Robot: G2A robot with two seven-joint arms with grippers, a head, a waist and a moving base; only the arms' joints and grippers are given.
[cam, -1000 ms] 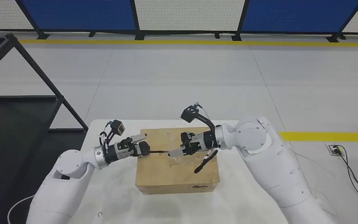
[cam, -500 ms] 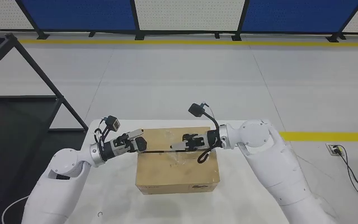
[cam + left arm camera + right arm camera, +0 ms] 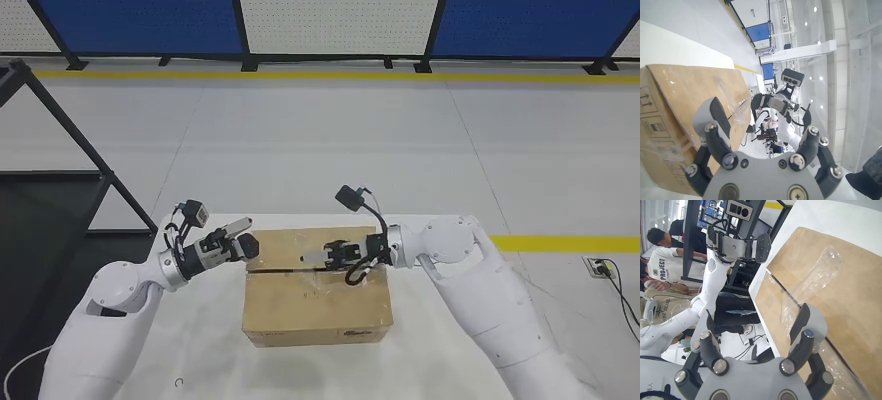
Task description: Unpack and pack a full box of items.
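On the table (image 3: 215,335), a taped box (image 3: 315,305) sits closed; left hand (image 3: 761,106) gapes empty beside its left edge; right hand (image 3: 756,313), open too, hangs over its seam.

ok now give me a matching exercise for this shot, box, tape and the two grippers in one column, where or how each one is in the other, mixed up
Things
1. cardboard box
2. clear tape
3. left gripper
4. right gripper

Place or state
A. jaws open, over the middle of the box top
B. brown, standing on the white table
C. jaws open, at an end edge of the box top
D. see-through and crinkled, stuck on the box top

Pairs: 1-B, 2-D, 3-C, 4-A
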